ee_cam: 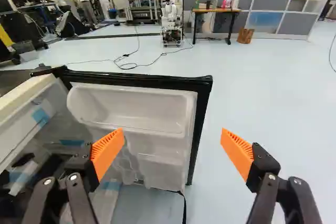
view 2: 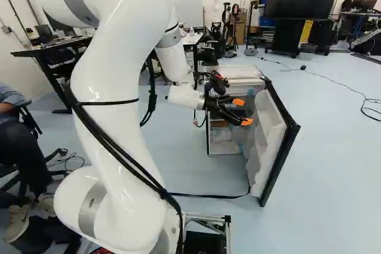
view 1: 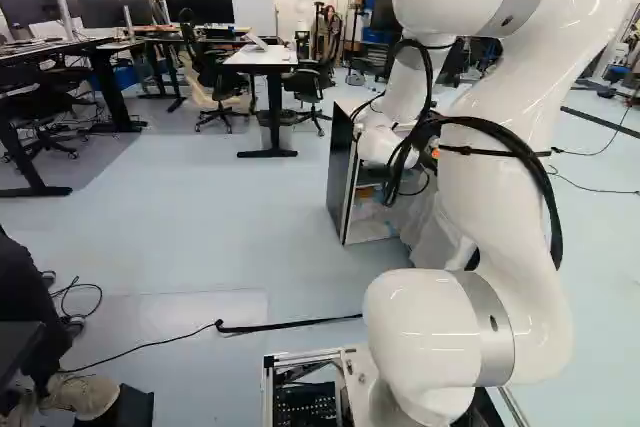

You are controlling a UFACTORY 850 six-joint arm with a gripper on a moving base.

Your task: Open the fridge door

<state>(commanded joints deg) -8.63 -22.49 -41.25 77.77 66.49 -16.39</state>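
1. A pale, smooth floor [view 2: 333, 147] spreads across the room; a dark desk [view 2: 53, 46] stands at the left of the right base view.
2. Next comes the white arm [view 2: 119, 123], reaching over toward the fridge.
3. The end effector [view 2: 243, 112] hangs by the fridge opening on the door's inner side, its two orange pads spread wide with nothing pinched. Whether either one touches the door, I can't tell.
4. Past it, the small fridge [view 2: 235, 72] sits on the floor, its inside in sight.
5. Furthest right of these is the door [view 2: 280, 129], upright and already swung well out – the job looks nearly done, perhaps finished.
6. It should swing stiffly at first through its seal, then fairly easily; the dark frame looks firm. The white door shelf [ee_cam: 131, 108] is likely slick, thin plastic – a poor grip that might crack.
7. For more swing, I'd push outward from inside, near the free edge, or grasp that rim. A hard shove could shift the whole fridge.
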